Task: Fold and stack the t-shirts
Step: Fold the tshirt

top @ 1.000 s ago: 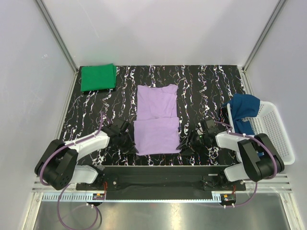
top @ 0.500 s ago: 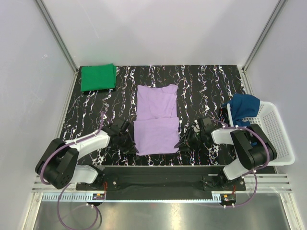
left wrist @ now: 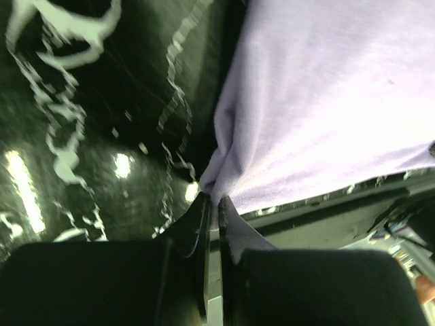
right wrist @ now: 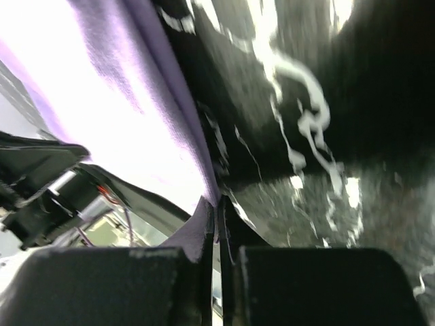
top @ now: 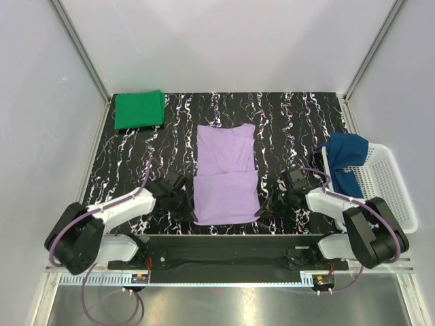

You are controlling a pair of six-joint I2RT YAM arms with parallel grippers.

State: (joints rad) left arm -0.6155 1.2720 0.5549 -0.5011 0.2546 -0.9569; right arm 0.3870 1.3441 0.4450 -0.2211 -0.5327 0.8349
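Since a second ago: right gripper (top: 267, 205) has gone from parted to clenched, now pinching the near-right corner of the lavender t-shirt (top: 226, 173). Whole shirt sits slightly further right and nearer than before. Left arm's elbow has swung a little nearer too.

Left gripper (top: 185, 204): fingers (left wrist: 102, 285) pressed together on the near-left corner of the same shirt. Left wrist view shows a small bunch of lavender cloth gathered up at the tips, a sliver of it caught in the seam between the two dark pads.

Right wrist view: fingers (right wrist: 102, 285) closed tight, a thin edge of purple cloth trapped between them. Picture blurred, shirt overexposed on the left side.

Lavender t-shirt: centre of the black marbled table (top: 292, 115), lying flat as a long rectangle running near to far, a crosswise fold line about midway. Near edge close to the arms' base bar, both near corners held.

Green t-shirt (top: 138, 109): folded into a neat square at the far-left corner of the table, well apart from both arms.

Dark blue t-shirt (top: 345, 161): unfolded, draped over the far-left rim of the white mesh basket (top: 391, 190), which stands at the right edge of the table. Part of it hangs inside the basket.
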